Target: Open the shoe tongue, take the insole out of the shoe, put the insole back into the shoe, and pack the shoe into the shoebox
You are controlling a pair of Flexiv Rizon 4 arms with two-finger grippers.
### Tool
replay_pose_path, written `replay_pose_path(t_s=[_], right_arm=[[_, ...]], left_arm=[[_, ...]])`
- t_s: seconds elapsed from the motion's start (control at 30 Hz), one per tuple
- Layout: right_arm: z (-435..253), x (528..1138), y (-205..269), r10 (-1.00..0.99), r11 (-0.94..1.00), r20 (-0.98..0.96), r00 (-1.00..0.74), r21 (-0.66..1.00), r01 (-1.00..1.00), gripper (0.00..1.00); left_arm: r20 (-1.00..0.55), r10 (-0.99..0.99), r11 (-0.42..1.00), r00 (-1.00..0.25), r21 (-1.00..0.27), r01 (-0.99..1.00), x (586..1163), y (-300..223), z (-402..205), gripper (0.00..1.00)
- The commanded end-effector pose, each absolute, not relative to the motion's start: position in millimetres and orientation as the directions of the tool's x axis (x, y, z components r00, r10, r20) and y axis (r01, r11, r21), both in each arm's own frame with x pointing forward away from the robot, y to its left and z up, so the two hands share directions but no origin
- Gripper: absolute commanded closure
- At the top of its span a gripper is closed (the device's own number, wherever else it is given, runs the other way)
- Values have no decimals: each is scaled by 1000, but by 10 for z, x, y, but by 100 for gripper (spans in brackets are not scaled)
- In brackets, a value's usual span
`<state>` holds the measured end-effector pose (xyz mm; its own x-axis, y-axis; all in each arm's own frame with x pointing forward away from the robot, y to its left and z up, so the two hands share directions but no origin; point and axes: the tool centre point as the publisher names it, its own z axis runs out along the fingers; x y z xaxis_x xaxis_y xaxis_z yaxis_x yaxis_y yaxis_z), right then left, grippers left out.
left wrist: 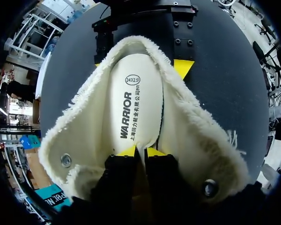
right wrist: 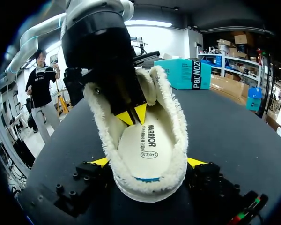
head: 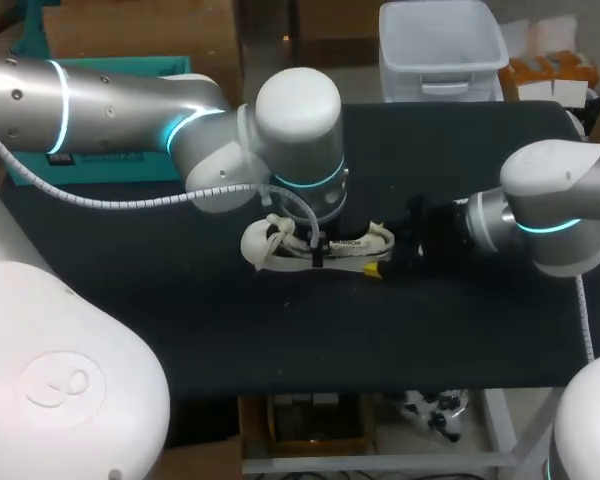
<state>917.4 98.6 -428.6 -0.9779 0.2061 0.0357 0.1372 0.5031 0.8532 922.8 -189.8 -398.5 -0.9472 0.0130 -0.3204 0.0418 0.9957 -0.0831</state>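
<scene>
Your shoe [head: 263, 247] sits mid-frame in the head view, sole down on the dark tabletop [head: 180, 320], toe toward frame left and heel toward frame right. The right gripper [right wrist: 149, 162] comes in from frame right with its fingers spread wide around the heel, one yellow tip against each side, so it's clamping the shoe like a vise. The left gripper [left wrist: 136, 151] points straight down into the opening. Its fingers are all but together, tips pressed on the forward end of the insole [left wrist: 133, 101] where it runs in under the tongue. I can't tell whether an edge of the insole is nipped between them. The collar and tongue are splayed wide with the fleece lining exposed, so the tongue step reads as done. The insole lies flat on the footbed, its heel end close to the right gripper's fingers. My read is that you're in the insole step — either the start of the pull-out or the end of the put-back, and the frames don't settle which. If pulling, make sure the pinch has real insole material, then draw up and back toward the heel while the right side holds. The main risk is the pinch slipping, or the whole shoe lifting. If seating, open slightly and back straight out — don't drag the insole with you. Packing hasn't begun.
</scene>
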Motion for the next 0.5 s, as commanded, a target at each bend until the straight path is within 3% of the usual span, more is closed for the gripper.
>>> replay_pose_path(t_s=[0.03, 0.1, 0.5], right_arm=[[-4298, 9130, 1012, 200, 499, 38, -979, 856, 135, 100], [-4298, 9130, 1012, 200, 499, 38, -979, 856, 135, 100], [-4298, 9130, 1012, 200, 499, 38, -979, 856, 135, 100]], left_arm=[[-354, 17, 996, -935, -79, 48, 9552, -2062, -4579, 93], [-365, 21, 995, -931, -80, 54, 9583, -2088, -4578, 100], [-371, 18, 991, -928, -116, 66, 9630, -2062, -4343, 100]])
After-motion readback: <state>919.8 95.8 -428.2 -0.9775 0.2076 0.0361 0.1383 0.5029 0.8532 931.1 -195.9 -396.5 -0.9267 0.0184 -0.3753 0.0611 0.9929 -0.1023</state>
